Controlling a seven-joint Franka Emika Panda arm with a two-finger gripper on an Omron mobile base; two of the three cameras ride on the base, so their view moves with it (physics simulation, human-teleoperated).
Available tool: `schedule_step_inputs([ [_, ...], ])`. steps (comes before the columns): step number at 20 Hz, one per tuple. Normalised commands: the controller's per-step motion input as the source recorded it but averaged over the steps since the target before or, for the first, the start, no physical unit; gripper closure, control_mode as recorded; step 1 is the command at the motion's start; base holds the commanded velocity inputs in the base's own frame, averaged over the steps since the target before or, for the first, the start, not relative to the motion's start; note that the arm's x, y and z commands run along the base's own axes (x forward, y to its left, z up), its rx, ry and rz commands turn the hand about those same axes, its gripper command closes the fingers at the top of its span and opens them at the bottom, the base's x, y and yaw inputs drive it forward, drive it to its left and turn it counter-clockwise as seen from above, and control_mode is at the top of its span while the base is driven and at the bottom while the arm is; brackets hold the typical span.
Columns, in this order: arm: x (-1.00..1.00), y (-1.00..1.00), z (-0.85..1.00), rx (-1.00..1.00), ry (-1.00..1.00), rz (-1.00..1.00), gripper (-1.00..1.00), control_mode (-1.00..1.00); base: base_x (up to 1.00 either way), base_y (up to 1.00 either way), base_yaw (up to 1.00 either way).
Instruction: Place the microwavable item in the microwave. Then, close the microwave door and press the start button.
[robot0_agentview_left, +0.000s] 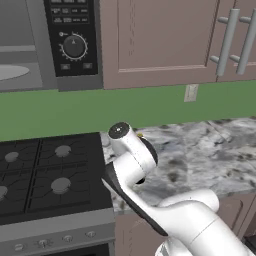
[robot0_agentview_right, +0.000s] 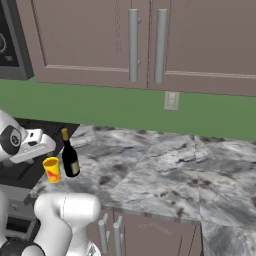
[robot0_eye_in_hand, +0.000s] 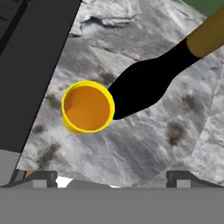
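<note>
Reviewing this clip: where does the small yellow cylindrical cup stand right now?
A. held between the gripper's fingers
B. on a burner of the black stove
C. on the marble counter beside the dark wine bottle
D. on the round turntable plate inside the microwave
C: the small yellow cylindrical cup stands upright on the marble counter right next to the dark wine bottle, with the open gripper above it and apart from it.

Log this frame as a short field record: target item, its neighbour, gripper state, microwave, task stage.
target: yellow cup upright on the marble counter, near the stove
neighbour: dark wine bottle standing right beside the cup
gripper: gripper open, above the cup, nothing held
microwave: microwave open, turntable plate bare
stage: cup not yet grasped
</note>
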Motion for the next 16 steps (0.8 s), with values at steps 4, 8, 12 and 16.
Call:
schedule_step_inputs([
  [4, 0.00, 0.38, -0.40, -0.08, 0.21, 0.10, -1.00, -1.00, 0.00, 0.00, 0.00],
  [8, 0.03, 0.42, -0.22, -0.08, 0.15, 0.10, -1.00, -1.00, 0.00, 0.00, 0.00],
  [12, 0.10, 0.23, -0.18, -0.07, 0.14, 0.09, -1.00, -1.00, 0.00, 0.00, 0.00],
  [16, 0.23, 0.00, -0.15, -0.01, 0.14, 0.10, -1.00, -1.00, 0.00, 0.00, 0.00],
])
